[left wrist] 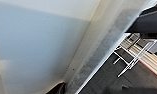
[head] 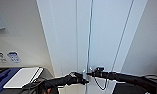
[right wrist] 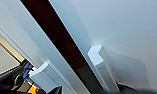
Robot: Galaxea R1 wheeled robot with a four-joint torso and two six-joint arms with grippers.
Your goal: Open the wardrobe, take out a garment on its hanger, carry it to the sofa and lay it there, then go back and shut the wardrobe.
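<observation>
The wardrobe (head: 66, 37) stands tall and white right in front of me, its two doors meeting at a thin seam (head: 89, 42). My left gripper (head: 83, 80) and right gripper (head: 90, 73) are both at the middle seam, low down, by the handles. The right wrist view shows two white handles, one (right wrist: 104, 70) close by and the other (right wrist: 42, 75) across a dark reddish gap (right wrist: 59, 42) between the door edges. A plain white door face (left wrist: 36, 50) shows close up in the left wrist view. The doors hide the garment and the hanger.
A white flat board (head: 22, 77) lies on a dark surface at the lower left, beside something blue (head: 2, 78). Small labels (head: 13, 57) hang on the wall to the left. White chair legs (left wrist: 130, 60) stand on the dark floor beside the wardrobe.
</observation>
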